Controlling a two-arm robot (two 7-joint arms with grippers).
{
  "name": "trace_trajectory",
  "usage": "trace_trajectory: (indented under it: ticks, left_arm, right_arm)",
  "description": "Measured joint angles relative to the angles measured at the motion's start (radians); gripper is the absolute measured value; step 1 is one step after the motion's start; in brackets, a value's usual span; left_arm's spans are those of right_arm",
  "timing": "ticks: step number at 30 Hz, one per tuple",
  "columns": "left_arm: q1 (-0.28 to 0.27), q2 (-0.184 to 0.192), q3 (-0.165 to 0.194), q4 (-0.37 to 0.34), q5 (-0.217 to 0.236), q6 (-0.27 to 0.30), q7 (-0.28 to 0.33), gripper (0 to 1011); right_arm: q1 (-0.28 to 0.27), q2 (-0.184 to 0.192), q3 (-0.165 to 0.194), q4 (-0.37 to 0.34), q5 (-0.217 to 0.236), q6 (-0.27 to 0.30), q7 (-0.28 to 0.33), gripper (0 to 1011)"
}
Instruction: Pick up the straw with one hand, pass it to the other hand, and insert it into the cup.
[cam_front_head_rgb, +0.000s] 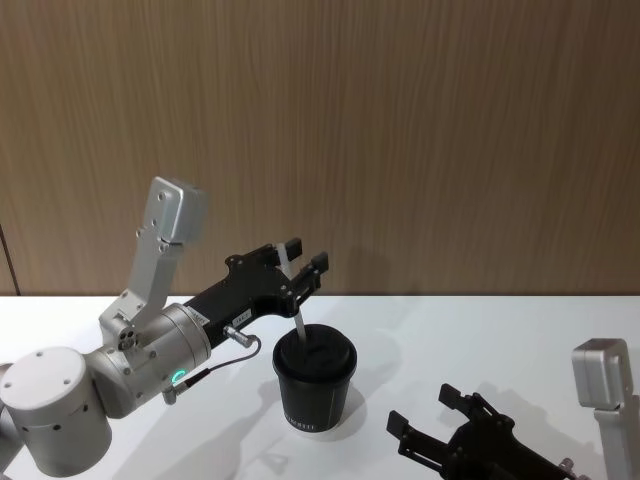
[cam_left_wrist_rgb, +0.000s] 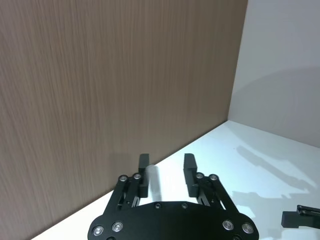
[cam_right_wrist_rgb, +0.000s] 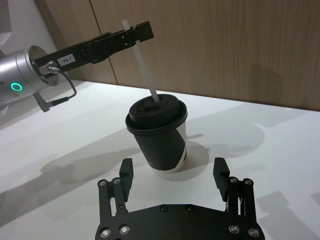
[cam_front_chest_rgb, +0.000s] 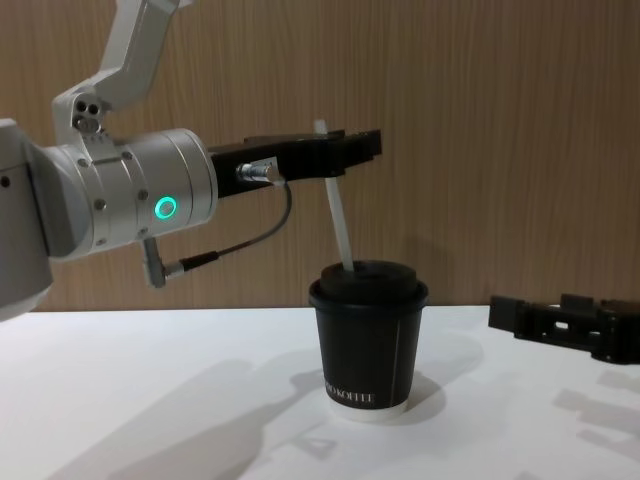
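Two black grippers show: the left gripper (cam_front_head_rgb: 305, 263), on its silver green-ringed wrist, hangs above the black lidded paper cup (cam_front_head_rgb: 314, 380) on the white table (cam_front_head_rgb: 480, 340), fingers spread, the thin white plastic straw (cam_front_chest_rgb: 337, 220) leaning between them, its lower end in the lid. The right gripper (cam_right_wrist_rgb: 174, 172) rests low beside the cup, spread wide.

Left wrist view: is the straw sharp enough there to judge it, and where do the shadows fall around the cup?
In the left wrist view the straw is a pale blur beside one finger of the left gripper; the chest view shows it crisply, entering the cup lid. In the head view soft shadows spread over the table around the cup, toward the robot.
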Motion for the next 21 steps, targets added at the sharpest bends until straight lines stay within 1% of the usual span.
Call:
trace_trajectory:
  ticks: [1, 3, 5, 6, 8, 9, 12, 13, 14, 18, 21]
  left_arm:
    - [0.0, 0.0, 0.0, 0.0, 0.0, 0.001, 0.0, 412]
    - [0.002, 0.0, -0.001, -0.003, -0.001, 0.003, 0.002, 495]
    - [0.003, 0.0, -0.002, -0.007, -0.001, 0.004, 0.004, 528]
    - [0.005, 0.001, -0.004, -0.013, -0.003, 0.006, 0.006, 589]
    - [0.008, 0.003, -0.005, -0.02, -0.004, 0.008, 0.007, 637]
    - [0.011, 0.005, -0.007, -0.03, -0.006, 0.01, 0.01, 696]
    - [0.017, 0.01, -0.009, -0.044, -0.008, 0.013, 0.015, 757]
    - [0.022, 0.014, -0.012, -0.057, -0.01, 0.015, 0.019, 815]
    - [0.024, 0.015, -0.012, -0.06, -0.011, 0.016, 0.02, 832]
    - [0.045, 0.028, -0.02, -0.098, -0.015, 0.021, 0.032, 951]
    - [0.055, 0.034, -0.025, -0.116, -0.017, 0.023, 0.039, 1002]
  right_arm:
    - [0.0, 0.0, 0.0, 0.0, 0.0, 0.0, 0.0, 1001]
    - [-0.001, 0.0, 0.001, 0.0, 0.0, -0.001, 0.0, 1001]
    - [-0.001, 0.0, 0.002, 0.0, 0.0, -0.002, -0.001, 1001]
    - [-0.002, 0.0, 0.002, 0.0, 0.0, -0.003, -0.001, 1001]
    - [-0.003, 0.0, 0.003, 0.0, 0.0, -0.004, -0.001, 1001]
    - [-0.003, 0.001, 0.003, -0.001, 0.0, -0.005, -0.001, 1001]
    - [-0.004, 0.001, 0.004, -0.003, 0.0, -0.008, 0.0, 1001]
    - [-0.005, 0.001, 0.005, -0.004, -0.001, -0.008, 0.0, 1001]
    - [-0.005, 0.001, 0.005, -0.005, -0.001, -0.009, 0.0, 1001]
    - [-0.008, 0.001, 0.006, -0.01, -0.003, -0.014, 0.001, 1001]
    - [-0.009, 0.002, 0.007, -0.014, -0.005, -0.015, 0.002, 1001]
